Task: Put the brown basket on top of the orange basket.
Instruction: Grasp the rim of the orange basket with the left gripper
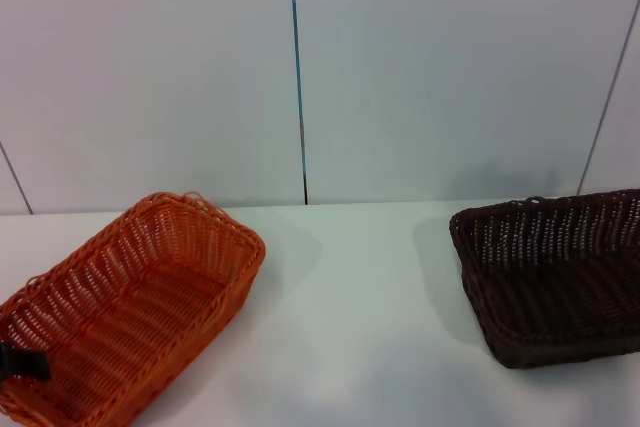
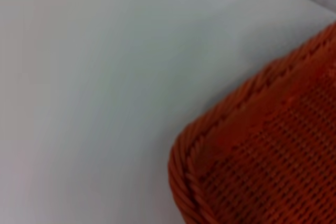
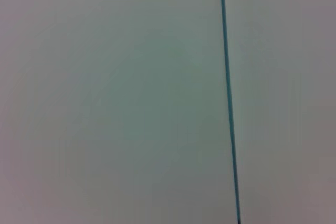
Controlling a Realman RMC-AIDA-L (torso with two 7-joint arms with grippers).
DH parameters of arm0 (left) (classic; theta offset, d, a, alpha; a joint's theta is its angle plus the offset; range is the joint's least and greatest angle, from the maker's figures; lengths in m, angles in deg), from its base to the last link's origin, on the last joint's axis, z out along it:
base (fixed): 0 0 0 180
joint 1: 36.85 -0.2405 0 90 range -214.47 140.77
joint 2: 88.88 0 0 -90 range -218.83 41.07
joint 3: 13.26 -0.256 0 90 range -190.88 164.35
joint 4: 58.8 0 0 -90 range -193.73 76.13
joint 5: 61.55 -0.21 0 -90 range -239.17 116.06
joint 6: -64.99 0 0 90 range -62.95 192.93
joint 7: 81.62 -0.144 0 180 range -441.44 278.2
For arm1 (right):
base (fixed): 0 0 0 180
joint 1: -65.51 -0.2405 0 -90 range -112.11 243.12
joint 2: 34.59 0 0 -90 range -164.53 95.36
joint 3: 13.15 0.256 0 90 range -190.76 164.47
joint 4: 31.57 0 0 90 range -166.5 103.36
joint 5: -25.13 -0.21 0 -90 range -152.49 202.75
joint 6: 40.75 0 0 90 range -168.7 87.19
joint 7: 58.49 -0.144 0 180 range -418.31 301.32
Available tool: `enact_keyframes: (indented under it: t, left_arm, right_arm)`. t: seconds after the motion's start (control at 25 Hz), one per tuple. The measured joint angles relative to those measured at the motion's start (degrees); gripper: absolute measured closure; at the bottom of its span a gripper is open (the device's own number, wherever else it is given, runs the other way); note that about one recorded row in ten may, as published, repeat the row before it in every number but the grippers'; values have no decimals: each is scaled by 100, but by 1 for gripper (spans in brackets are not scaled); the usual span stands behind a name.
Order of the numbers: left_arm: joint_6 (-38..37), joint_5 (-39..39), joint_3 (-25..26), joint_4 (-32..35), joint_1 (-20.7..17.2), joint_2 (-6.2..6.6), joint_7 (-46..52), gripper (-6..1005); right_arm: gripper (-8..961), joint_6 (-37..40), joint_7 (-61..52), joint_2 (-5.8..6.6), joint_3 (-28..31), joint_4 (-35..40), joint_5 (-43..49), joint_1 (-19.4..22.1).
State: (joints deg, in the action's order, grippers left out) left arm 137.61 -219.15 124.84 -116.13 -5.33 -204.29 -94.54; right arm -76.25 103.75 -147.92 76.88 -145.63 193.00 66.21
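The orange basket (image 1: pixel 135 307) stands on the white table at the left in the head view, empty and slanted, with one end toward the wall. Its braided corner (image 2: pixel 252 156) fills the left wrist view from close up. The brown basket (image 1: pixel 555 272) stands apart at the right, empty, cut off by the picture's right edge. A small black part of my left gripper (image 1: pixel 22 361) shows at the far left, at the near rim of the orange basket. My right gripper is out of view; its wrist view shows only the wall.
The white table (image 1: pixel 350 327) runs between the two baskets, with a wide bare stretch. A pale wall (image 1: pixel 420 67) with a thin dark seam (image 1: pixel 298 77) closes the back of the table.
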Motion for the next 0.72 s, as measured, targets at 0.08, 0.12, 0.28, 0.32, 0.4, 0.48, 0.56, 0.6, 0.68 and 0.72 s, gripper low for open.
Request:
enact_keyframes:
  t: [0.08,0.12,0.28,0.32,0.4,0.48,0.56,0.6,0.68,0.72]
  left_arm:
    - [-49,-4,-42,79,6,12,12,143]
    - [-68,-6,-41,113,6,18,13,143]
    - [-138,5,-15,261,7,34,13,143]
    - [-180,8,-39,343,35,34,12,143]
    - [-212,-7,-49,387,69,31,12,143]
    - [-275,-17,-56,451,111,22,10,144]
    - [-344,-17,-58,489,143,7,10,144]
    - [-370,-18,-58,495,153,0,10,144]
    - [-410,-18,-60,497,170,-10,10,144]
    - [-432,-19,-61,499,180,-13,10,144]
  right_arm:
    - [29,0,0,8,4,5,0,-1]
    - [29,0,0,10,6,7,0,-1]
    - [30,0,0,22,18,8,0,-3]
    - [31,1,0,23,18,8,0,-12]
    - [31,4,0,24,18,8,0,-19]
    - [32,14,1,36,20,8,0,-54]
    - [32,15,3,38,25,8,0,-60]
    - [32,16,5,41,32,7,0,-61]
    - [33,17,5,46,45,6,0,-62]
    - [33,17,6,48,55,3,0,-61]
